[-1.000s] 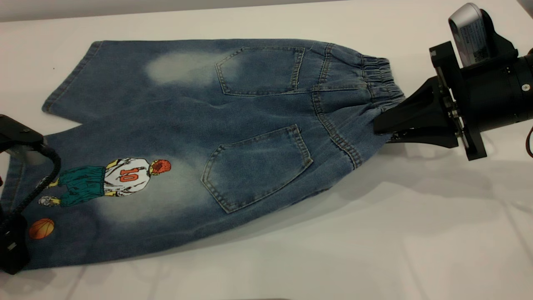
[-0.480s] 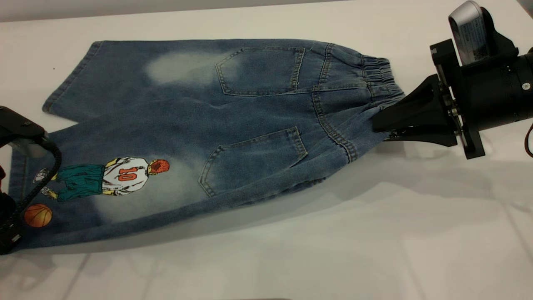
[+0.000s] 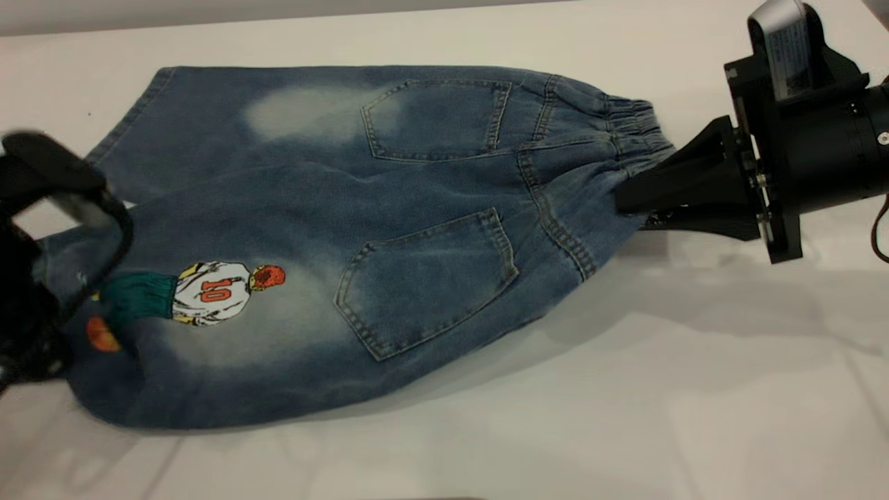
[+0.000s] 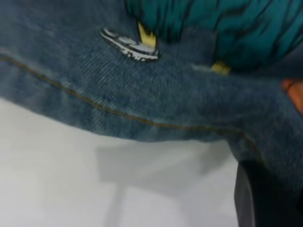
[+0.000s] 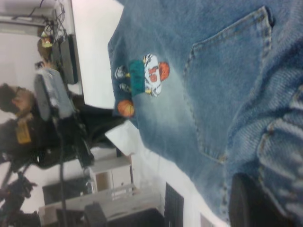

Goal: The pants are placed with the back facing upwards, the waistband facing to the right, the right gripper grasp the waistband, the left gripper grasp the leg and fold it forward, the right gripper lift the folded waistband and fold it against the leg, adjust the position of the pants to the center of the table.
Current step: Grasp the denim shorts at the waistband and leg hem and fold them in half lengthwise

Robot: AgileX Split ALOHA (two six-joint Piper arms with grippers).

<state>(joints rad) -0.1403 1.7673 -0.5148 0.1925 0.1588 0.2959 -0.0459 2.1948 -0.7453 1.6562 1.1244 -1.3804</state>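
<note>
Exterior view: right end effector [image 3: 628, 201] pinches waistband [image 3: 635, 132].

- My shorts [image 3: 361, 229] lie back-up across the middle of the frame, faded blue denim with two patch pockets.
- Their waistband [image 3: 635, 135] bunches at upper right.
- The printed leg [image 3: 173, 312] is raised at lower left.

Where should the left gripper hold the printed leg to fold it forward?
Judging by the pose, at the hem end of the leg, coming in from the table's left edge. There the stitched hem lifts clear, and the left gripper is there already.
</note>
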